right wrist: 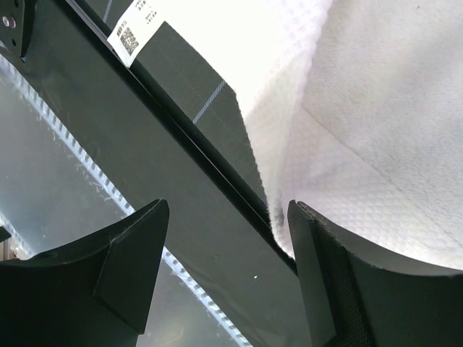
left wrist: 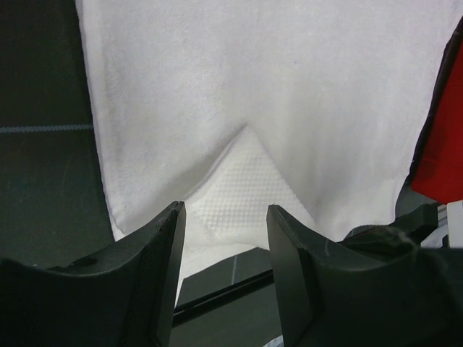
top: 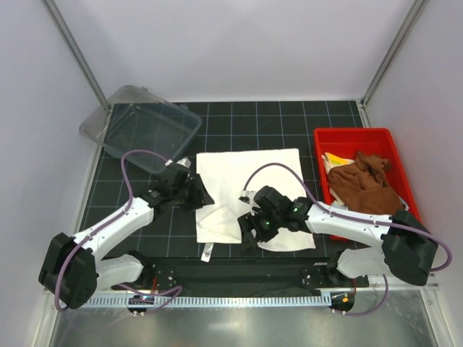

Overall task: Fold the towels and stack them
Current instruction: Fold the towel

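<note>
Red bin (top: 352, 133) holds brown towel (top: 365, 181) over, seemingly, yellow towel (top: 333, 159)

Bright, even light overexposes the white towel (right wrist: 391, 87) beyond the fingers (right wrist: 347, 289), which loom dark and soft-edged up close, while the metal sheet (right wrist: 43, 144) beside them glares.

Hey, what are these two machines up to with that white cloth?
Two robot arms are folding towels. A large cream-white terry towel lies spread on the black gridded mat, its near left corner turned over. The left arm hovers at the towel's left edge and the right arm at its near edge, both with jaws open, gripping nothing. A crumpled rust-brown towel waits in the red plastic bin on the right.
</note>
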`<action>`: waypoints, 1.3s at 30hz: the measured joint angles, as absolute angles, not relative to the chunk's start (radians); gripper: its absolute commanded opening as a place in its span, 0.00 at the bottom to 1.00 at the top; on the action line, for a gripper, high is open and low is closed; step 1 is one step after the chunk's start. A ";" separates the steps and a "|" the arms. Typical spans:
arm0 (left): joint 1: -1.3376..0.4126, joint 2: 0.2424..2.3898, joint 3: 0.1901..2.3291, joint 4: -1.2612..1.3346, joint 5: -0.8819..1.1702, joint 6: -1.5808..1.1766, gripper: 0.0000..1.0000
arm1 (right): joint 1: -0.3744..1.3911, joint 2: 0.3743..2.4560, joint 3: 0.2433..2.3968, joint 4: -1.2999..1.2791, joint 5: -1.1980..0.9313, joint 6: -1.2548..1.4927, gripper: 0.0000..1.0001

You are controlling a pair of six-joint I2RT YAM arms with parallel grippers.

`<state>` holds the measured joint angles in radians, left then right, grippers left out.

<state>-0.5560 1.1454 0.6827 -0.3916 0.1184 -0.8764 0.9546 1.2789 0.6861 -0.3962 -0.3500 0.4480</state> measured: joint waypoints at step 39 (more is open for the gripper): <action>-0.459 1.410 0.874 -0.446 0.052 -0.823 0.55 | 1.193 1.563 0.913 -0.317 -0.328 0.400 0.75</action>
